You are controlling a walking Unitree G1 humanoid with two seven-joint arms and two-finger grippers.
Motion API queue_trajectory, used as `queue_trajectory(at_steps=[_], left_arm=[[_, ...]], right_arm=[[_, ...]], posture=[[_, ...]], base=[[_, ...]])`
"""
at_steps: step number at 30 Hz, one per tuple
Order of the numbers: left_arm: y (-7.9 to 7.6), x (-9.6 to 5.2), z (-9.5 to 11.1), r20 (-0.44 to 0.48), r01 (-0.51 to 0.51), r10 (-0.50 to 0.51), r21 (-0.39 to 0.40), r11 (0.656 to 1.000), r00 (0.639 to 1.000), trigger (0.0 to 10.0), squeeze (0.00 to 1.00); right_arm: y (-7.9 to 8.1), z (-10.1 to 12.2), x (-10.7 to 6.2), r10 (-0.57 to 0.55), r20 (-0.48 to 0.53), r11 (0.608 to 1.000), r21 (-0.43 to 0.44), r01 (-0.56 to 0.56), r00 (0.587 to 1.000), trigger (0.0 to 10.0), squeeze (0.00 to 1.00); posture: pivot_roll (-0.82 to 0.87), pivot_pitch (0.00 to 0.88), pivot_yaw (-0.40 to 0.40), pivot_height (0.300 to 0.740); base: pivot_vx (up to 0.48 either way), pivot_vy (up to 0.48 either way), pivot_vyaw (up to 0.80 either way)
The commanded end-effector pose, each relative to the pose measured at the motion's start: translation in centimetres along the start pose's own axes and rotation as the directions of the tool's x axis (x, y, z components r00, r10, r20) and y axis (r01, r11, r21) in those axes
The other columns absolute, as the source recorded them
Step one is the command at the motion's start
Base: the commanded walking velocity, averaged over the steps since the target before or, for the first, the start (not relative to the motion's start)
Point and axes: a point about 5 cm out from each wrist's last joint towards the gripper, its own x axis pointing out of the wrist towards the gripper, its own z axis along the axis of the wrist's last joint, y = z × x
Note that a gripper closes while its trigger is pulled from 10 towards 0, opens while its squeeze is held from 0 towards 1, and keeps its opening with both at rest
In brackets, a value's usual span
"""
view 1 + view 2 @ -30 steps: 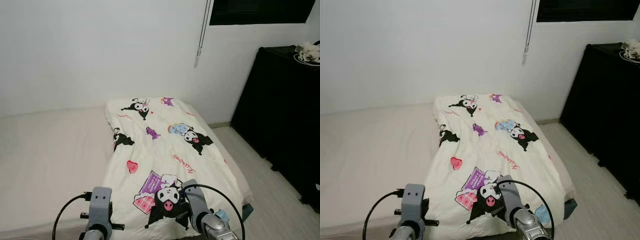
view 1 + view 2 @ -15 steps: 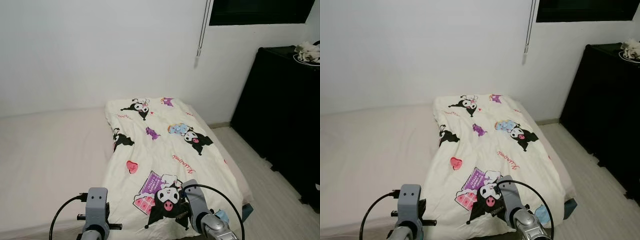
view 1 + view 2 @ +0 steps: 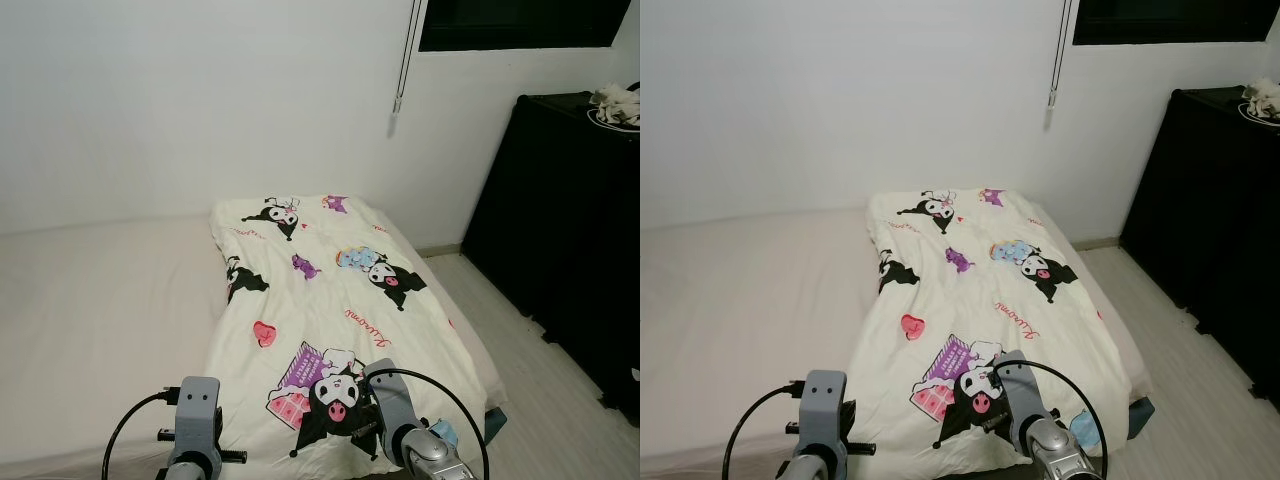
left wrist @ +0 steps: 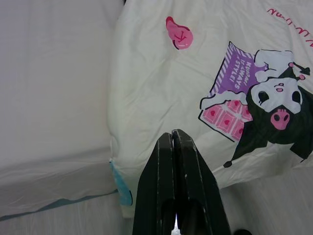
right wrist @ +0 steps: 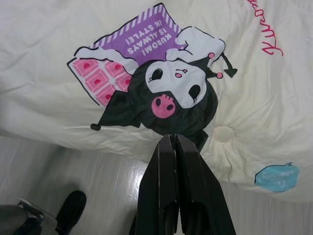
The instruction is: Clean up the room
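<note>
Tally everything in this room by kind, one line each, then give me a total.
Cartoon-print blanket: 1
White mattress: 1
Black cabinet: 1
White bundle on the cabinet: 1
Dark window: 1
Blind cord: 1
Robot hands: 2, the left hand and the right hand, both shut and empty
Total: 8

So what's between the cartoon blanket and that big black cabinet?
A strip of the mattress and bare pale floor lie between the cartoon blanket and the black cabinet, seen in the left eye view.
</note>
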Motion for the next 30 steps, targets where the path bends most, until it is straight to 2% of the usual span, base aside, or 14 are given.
queue_trajectory(at_steps=[1, 17, 30], left_arm=[[0.22, 0.05, 0.04, 0.001, -0.006, 0.006, 0.003, 1.0, 1.0, 10.0, 0.0], [0.01, 0.02, 0.52, 0.023, 0.007, -0.008, 0.007, 1.0, 1.0, 10.0, 0.0], [-0.16, 0.02, 0.73, 0.033, 0.015, -0.015, 0.009, 1.0, 0.999, 10.0, 0.0]], right_arm=[[0.1, -0.1, 0.05, 0.002, -0.012, 1.0, -0.001, -0.002, 1.0, 10.0, 0.0], [0.05, -0.05, 0.06, 0.007, -0.012, 1.0, 0.007, -0.007, 1.0, 10.0, 0.0], [0.01, -0.22, -0.02, 0.01, -0.014, 1.0, 0.008, -0.01, 1.0, 10.0, 0.0]], posture=[[-0.07, 0.0, -0.039, 0.74], [-0.07, 0.0, -0.036, 0.74], [-0.07, 0.0, -0.035, 0.74]], base=[[0.0, 0.0, 0.0], [0.0, 0.0, 0.0], [0.0, -0.353, 0.0]])
